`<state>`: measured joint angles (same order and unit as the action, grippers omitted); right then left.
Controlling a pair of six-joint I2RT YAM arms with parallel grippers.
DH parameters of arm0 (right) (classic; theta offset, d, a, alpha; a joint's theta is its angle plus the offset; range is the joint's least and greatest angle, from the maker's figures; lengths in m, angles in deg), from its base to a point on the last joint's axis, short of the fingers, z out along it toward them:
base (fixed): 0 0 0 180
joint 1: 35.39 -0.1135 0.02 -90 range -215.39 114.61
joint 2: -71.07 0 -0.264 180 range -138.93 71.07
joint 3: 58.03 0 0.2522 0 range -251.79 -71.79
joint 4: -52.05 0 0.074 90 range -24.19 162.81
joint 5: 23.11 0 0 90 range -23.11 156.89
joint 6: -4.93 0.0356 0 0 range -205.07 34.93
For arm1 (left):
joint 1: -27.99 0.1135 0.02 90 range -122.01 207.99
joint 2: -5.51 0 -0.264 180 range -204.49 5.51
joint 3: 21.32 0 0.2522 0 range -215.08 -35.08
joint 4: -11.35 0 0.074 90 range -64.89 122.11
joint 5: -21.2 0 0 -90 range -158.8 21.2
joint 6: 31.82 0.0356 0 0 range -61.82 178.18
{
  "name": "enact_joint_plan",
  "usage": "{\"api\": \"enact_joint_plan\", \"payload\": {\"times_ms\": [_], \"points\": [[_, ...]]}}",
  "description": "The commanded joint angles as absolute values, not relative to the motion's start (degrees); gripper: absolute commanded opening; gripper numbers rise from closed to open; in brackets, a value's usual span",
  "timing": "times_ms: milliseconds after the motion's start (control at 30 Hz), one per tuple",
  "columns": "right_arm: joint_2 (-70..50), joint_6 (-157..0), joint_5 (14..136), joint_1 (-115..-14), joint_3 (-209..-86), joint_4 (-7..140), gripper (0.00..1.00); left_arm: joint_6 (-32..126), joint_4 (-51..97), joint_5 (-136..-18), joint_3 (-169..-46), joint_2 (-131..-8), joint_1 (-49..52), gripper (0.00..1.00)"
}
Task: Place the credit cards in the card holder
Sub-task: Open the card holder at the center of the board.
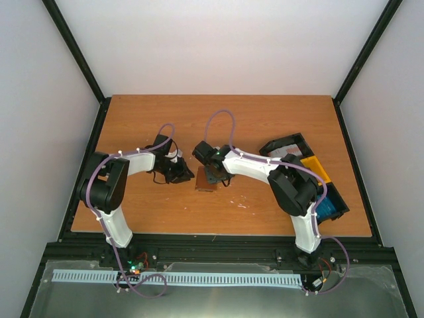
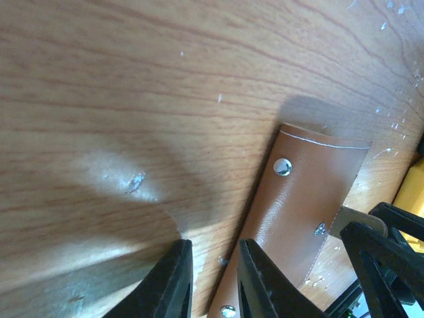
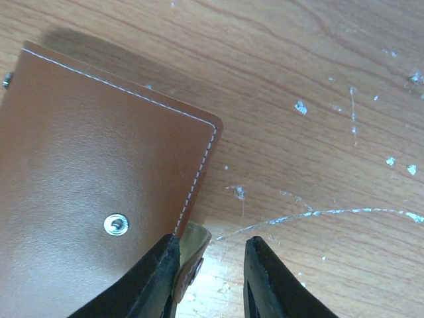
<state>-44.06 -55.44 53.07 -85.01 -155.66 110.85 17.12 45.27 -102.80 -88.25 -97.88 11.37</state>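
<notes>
The card holder (image 1: pixel 207 182) is a flat brown wallet lying shut on the wooden table between the two arms. In the left wrist view my left gripper (image 2: pixel 213 244) stands narrowly apart over the long edge of the card holder (image 2: pixel 311 192), one finger above wood, the other above leather. My right gripper (image 3: pixel 211 240) is open at the card holder's (image 3: pixel 99 165) corner. The clasp tab (image 3: pixel 195 242) rests against one finger, the other stands clear of it. Blue flat things (image 1: pixel 326 209), possibly credit cards, lie in a tray at the right.
A black tray (image 1: pixel 286 147) and a yellow tray (image 1: pixel 316 169) sit at the table's right side behind the right arm. Black frame posts stand at the table's corners. White scratches mark the wood near the wallet.
</notes>
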Motion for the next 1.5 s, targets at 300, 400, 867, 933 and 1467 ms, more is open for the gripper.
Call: {"api": "enact_joint_plan", "payload": {"times_ms": [300,400,867,933,1467], "points": [[-46.39,-55.09,54.86,-83.02,-154.96,108.9,0.17,18.03,49.59,-91.45,-85.79,-100.14,11.51,0.43],[-46.38,-54.96,56.84,-82.05,-154.33,108.16,0.17,17.82,49.2,-91.39,-85.6,-99.17,11.47,0.47],[-45.38,-53.57,62.71,-81.72,-151.31,106.4,0.06,18.19,46.21,-94.08,-82.81,-95.12,11.46,0.64],[-45.07,-53.83,62.27,-81.71,-151.94,106.67,0.03,18.27,44.85,-95.73,-82.23,-93.54,11.47,0.68],[-38.82,-53.42,70.27,-81.4,-159.71,110.95,0.03,23.08,36.81,-102.54,-78.19,-83.84,11.47,1.0]]}}
